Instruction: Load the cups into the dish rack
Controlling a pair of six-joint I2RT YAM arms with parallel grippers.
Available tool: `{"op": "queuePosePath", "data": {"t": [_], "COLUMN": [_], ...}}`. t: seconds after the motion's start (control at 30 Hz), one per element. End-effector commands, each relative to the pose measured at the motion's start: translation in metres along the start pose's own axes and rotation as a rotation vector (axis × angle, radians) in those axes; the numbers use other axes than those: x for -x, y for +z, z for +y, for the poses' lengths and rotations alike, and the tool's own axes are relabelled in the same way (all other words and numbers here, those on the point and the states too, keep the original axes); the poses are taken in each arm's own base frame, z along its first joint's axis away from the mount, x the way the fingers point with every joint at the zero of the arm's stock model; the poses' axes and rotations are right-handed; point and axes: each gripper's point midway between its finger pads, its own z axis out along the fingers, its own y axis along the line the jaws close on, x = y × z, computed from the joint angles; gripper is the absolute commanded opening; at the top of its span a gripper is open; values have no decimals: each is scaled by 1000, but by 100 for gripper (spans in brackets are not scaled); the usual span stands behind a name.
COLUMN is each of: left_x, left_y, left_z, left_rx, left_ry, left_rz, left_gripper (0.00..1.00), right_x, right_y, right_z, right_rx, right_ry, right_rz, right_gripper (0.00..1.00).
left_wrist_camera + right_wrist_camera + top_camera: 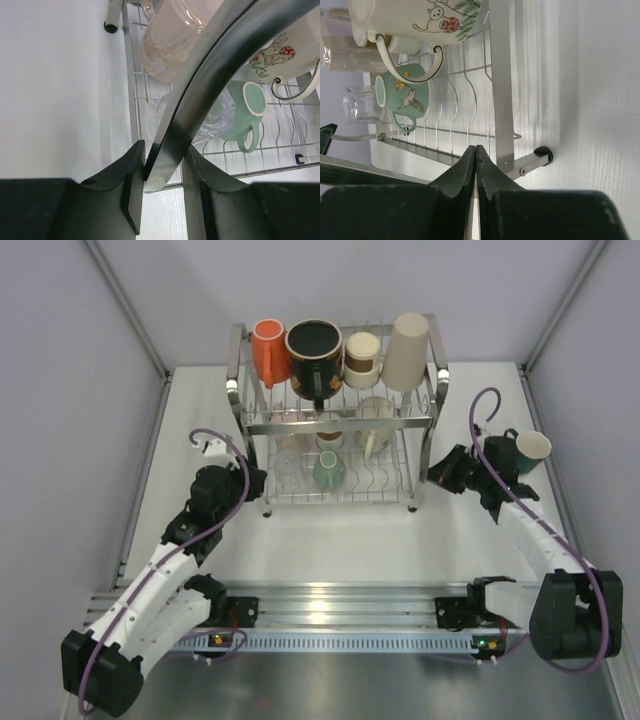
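The chrome dish rack (434,390) stands at the back centre. Its upper tier holds an orange cup (270,350), a black mug (314,352), a brown-cream paper cup (362,358) and a tall beige cup (408,348). The lower tier holds a green mug (329,470), also in both wrist views (245,112) (402,95), with clear and pink cups (170,40) and a white printed mug (415,20). A teal cup (527,450) sits on the table right of the rack. My left gripper (255,480) (165,150) is shut on the rack's front-left post (210,85). My right gripper (440,472) (476,149) is shut and empty by the front-right post (501,85).
The white table (340,540) runs between grey side walls. The rack's rubber foot (543,151) rests on the table just left of my right fingers. A metal rail (340,605) with both arm bases lies along the near edge.
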Motion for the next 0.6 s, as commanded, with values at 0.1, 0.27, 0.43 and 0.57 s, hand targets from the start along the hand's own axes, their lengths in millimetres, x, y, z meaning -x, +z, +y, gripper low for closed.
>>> {"op": "queuePosePath", "data": {"t": [0.1, 0.27, 0.43, 0.57], "left_x": [-8, 17, 39, 40], "left_y": [-27, -42, -51, -54], "left_z": [-72, -74, -64, -60], "left_rx": [-287, -274, -200, -175], "left_ry": [-211, -204, -189, -178], "left_rz": [105, 53, -14, -4], "left_gripper": [32, 69, 78, 79], "right_x": [3, 59, 111, 151], "right_y": [-7, -13, -28, -47], "right_z": [14, -24, -42, -47], "right_rx": [-44, -264, -369, -444], "right_ry": [7, 59, 124, 138], "right_rz": [19, -140, -242, -316], "right_gripper": [6, 16, 22, 30]}}
